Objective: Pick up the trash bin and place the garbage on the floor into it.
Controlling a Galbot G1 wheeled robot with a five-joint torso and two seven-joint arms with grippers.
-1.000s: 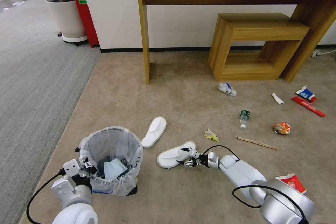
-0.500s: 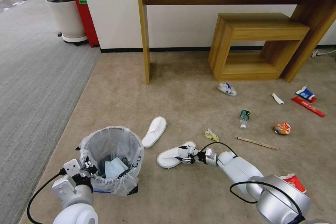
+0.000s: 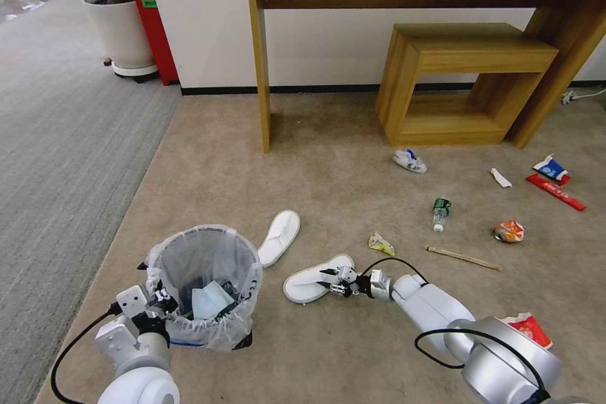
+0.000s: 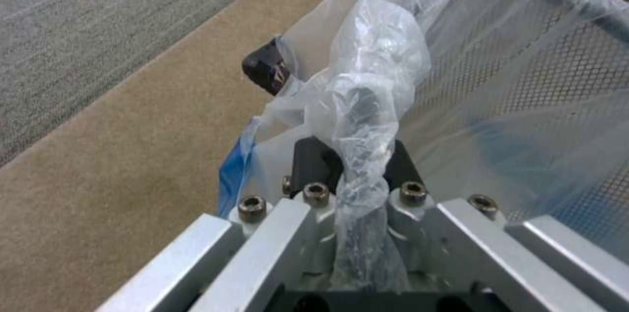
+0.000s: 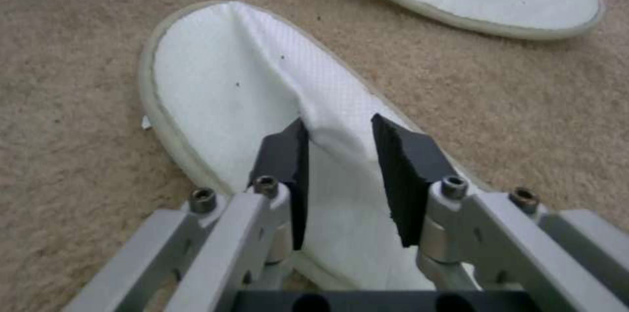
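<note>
White terry-ish fabric was what the right gripper [image 3: 333, 281] had between its part-open pads [image 5: 286, 155]: the raised strap of the near slipper [image 3: 312, 279], lying flat on the beige short-pile floor [image 3: 328, 177] just right of the trash bin [image 3: 203, 284]. Left gripper [image 3: 161, 303] was clamped on the bin's crinkly bag-wrapped rim. My take: close squarely on that soft fold, not the thin sole edge, because floppy cloth slips out easily. Second slipper [image 3: 279, 237] lay just beyond.
</note>
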